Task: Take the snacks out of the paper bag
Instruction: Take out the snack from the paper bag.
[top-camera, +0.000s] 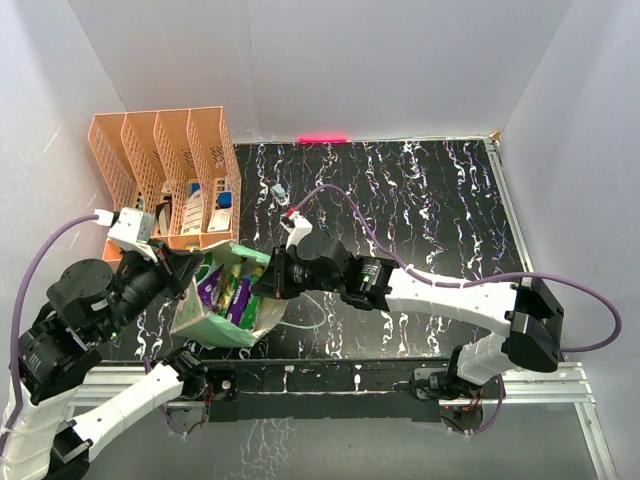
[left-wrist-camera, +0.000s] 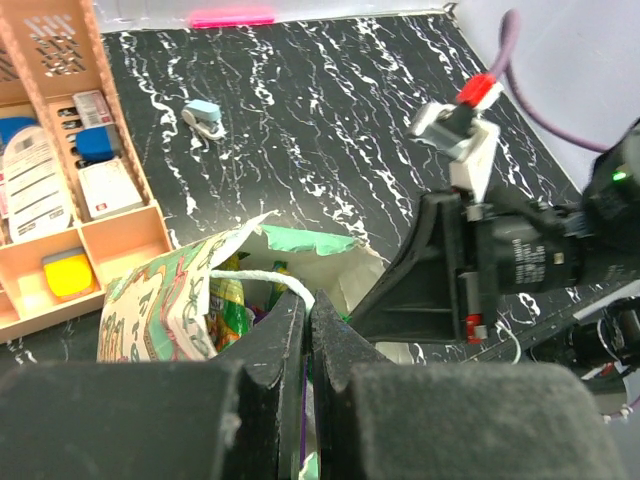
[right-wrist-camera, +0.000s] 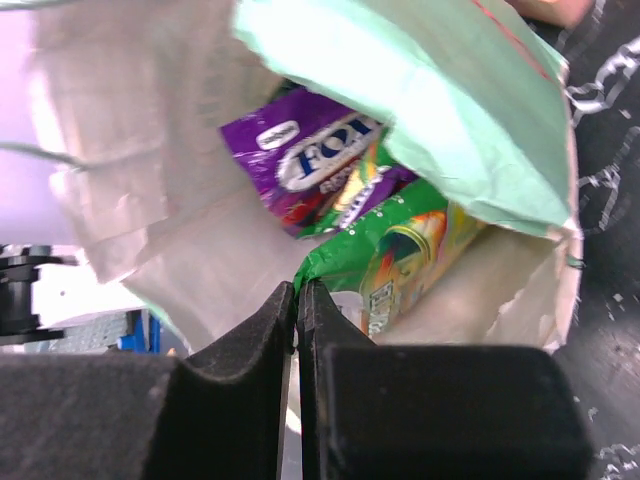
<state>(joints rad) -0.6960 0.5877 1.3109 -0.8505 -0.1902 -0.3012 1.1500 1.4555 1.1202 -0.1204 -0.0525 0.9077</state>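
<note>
Reaching inside cream-and-mint paper bag (top-camera: 205, 320): right gripper (right-wrist-camera: 297, 288) pinched shut at corner of green shiny snack packet (right-wrist-camera: 400, 260), hold unconfirmed; left gripper (left-wrist-camera: 308, 298) clamped bag's handle. Next move probably needed: lift packet clear.

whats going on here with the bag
Two robot arms are working at the paper bag. The left gripper is shut on the bag's handle. The right gripper is shut at its mouth; whether it pinches paper is unclear. A purple packet and a green packet sit inside, not yet taken out.
</note>
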